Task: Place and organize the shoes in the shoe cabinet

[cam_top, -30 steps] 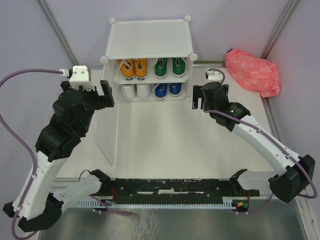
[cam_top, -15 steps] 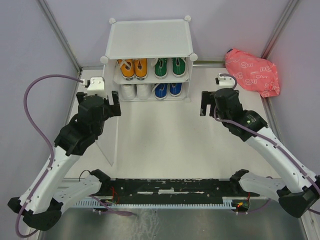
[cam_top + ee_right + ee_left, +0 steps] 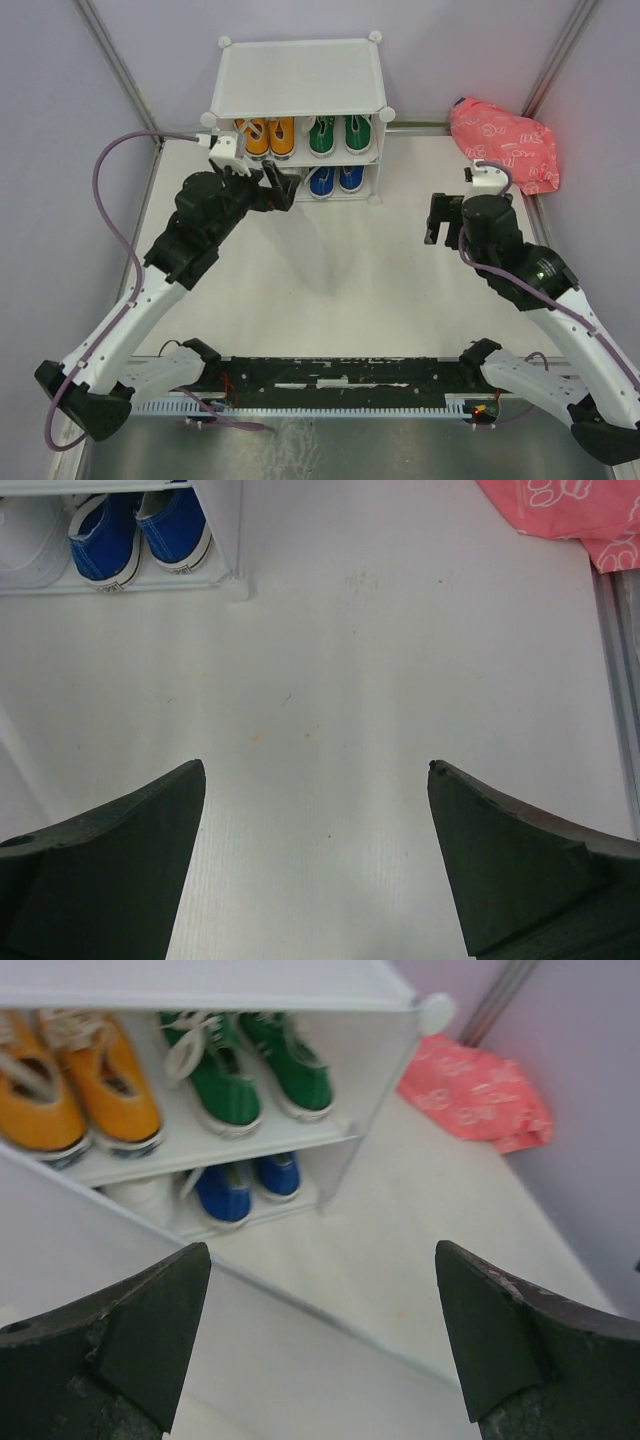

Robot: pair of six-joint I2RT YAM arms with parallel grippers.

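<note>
the shoe cabinet point(image 3: 298, 75) stands at the middle of the table's point(image 3: 340, 270) far edge, and you can see all four pairs of shoes inside it. the orange pair point(image 3: 268, 135) is on the upper shelf at the left with the green pair point(image 3: 337, 133) beside it at the right. below, the blue pair point(image 3: 335, 180) sits at the right and the white pair point(image 3: 150, 1198) at the left, partly hidden from above.

your left gripper point(image 3: 275, 188) hangs right in front of the cabinet's lower left opening. its fingers point(image 3: 130, 1340) are spread wide with nothing between them. the hinged front panel point(image 3: 300, 1380) crosses the left wrist view at a slant just beneath those fingers. it is not flat against the cabinet front, and whether the gripper touches it you cannot tell.

your right gripper point(image 3: 438, 222) sits over bare table well right of the cabinet, fingers point(image 3: 110, 870) also spread wide and holding nothing. the pink bag point(image 3: 505, 145) lies in the far right corner.
</note>
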